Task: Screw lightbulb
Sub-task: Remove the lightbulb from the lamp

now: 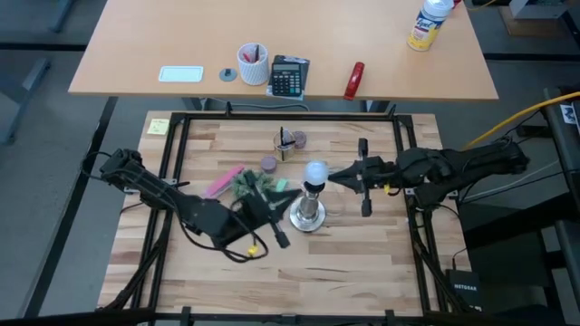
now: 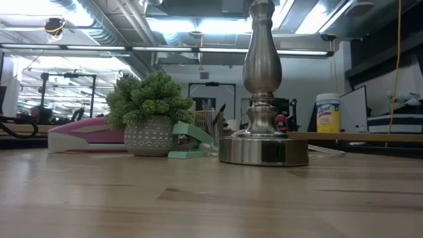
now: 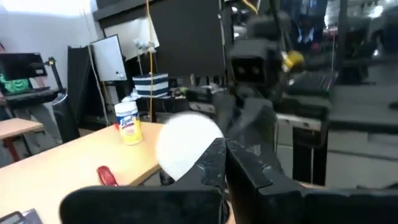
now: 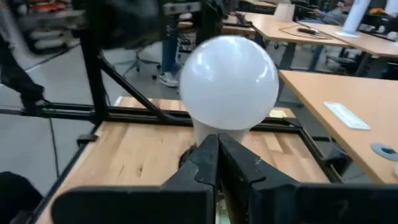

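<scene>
The frosted white lightbulb [image 1: 314,171] sits upright with its neck in the socket on top of the silver stand [image 1: 308,215], whose round base rests on the table [image 2: 263,151]. My left gripper [image 1: 283,206] is shut and level, its tips close beside the bulb [image 3: 186,146] on the table's left side. My right gripper [image 1: 333,177] is also shut and level. It comes from the table's right, with its tips right in front of the bulb's neck [image 4: 217,134]. In the low view the bulb is out of view above. My left gripper has its shut fingertips [image 3: 217,155] level with the bulb's lower side, and I cannot tell whether they touch it. My right gripper has its shut fingertips [image 4: 211,149] pointing level at the bulb's neck just above the socket, and I cannot tell whether they touch.
Left of the stand are a small potted plant [image 2: 151,116], a pink stapler [image 2: 86,135] and a mint-green object [image 2: 192,142]. Small cups [image 1: 288,140] stand behind the stand. The table's near half is bare wood [image 1: 317,272].
</scene>
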Controlling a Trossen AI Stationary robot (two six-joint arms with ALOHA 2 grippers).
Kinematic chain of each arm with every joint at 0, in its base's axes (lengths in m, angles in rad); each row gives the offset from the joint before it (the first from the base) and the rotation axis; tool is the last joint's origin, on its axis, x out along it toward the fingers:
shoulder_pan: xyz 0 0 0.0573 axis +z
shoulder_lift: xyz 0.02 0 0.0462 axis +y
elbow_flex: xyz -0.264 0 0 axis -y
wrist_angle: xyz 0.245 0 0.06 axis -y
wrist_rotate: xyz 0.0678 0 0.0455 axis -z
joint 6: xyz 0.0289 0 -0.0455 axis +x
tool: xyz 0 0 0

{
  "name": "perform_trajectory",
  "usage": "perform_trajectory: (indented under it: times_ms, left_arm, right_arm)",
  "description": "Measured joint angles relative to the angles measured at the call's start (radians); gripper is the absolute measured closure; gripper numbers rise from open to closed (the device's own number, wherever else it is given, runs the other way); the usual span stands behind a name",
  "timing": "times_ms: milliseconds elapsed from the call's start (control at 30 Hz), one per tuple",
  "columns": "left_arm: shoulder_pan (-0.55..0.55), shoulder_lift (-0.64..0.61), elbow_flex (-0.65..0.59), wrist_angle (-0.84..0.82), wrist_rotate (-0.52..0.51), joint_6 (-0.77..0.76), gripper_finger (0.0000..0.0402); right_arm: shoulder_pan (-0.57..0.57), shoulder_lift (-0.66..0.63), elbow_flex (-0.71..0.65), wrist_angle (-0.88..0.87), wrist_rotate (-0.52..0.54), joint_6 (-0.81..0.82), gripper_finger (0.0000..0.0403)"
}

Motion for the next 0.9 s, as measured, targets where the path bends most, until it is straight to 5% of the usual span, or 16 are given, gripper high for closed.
perform_trajectory:
  times_ms: [167, 300, 433, 600, 900]
  left_arm:
    - [-0.006, -0.127, 0.000, -0.013, -0.001, 0.090, 0.0400]
    - [0.025, -0.250, 0.000, -0.227, 0.016, 0.037, 0.0400]
    - [0.133, -0.338, 0.000, -0.537, 0.250, -0.189, 0.0400]
    - [0.267, -0.301, 0.000, -0.679, 0.472, -0.345, 0.0400]
    - [0.324, -0.189, 0.000, -0.612, 0.489, -0.302, 0.0400]
  right_arm:
    - [0.000, -0.046, 0.000, 0.005, 0.007, -0.002, 0.0386]
    - [0.000, -0.082, 0.000, 0.010, 0.016, -0.003, 0.0386]
    - [0.000, -0.090, 0.000, 0.022, 0.016, -0.003, 0.0386]
    - [0.000, -0.051, 0.000, 0.059, -0.011, -0.003, 0.0386]
    - [0.000, 0.012, 0.000, 0.068, -0.012, 0.022, 0.0386]
